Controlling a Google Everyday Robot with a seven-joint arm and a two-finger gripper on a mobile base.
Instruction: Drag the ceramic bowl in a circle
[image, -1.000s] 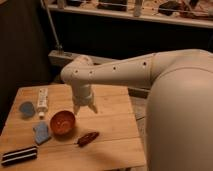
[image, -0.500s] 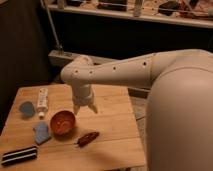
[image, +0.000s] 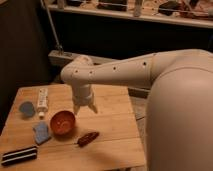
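Note:
The ceramic bowl (image: 63, 123), small, round and glossy orange-red, sits on the wooden table (image: 112, 140) left of centre. My gripper (image: 85, 108) hangs from the white arm just above and to the right of the bowl, fingers pointing down. The two white fingers (image: 76, 108) stand apart, open, with nothing between them. The gripper is not touching the bowl.
A dark red leaf-shaped object (image: 87, 138) lies in front of the bowl on the right. A blue cloth-like piece (image: 41, 132), a flat blue disc (image: 26, 108), a white tube (image: 43, 100) and a black striped bar (image: 19, 155) lie to the left. The table's right edge is near my white body.

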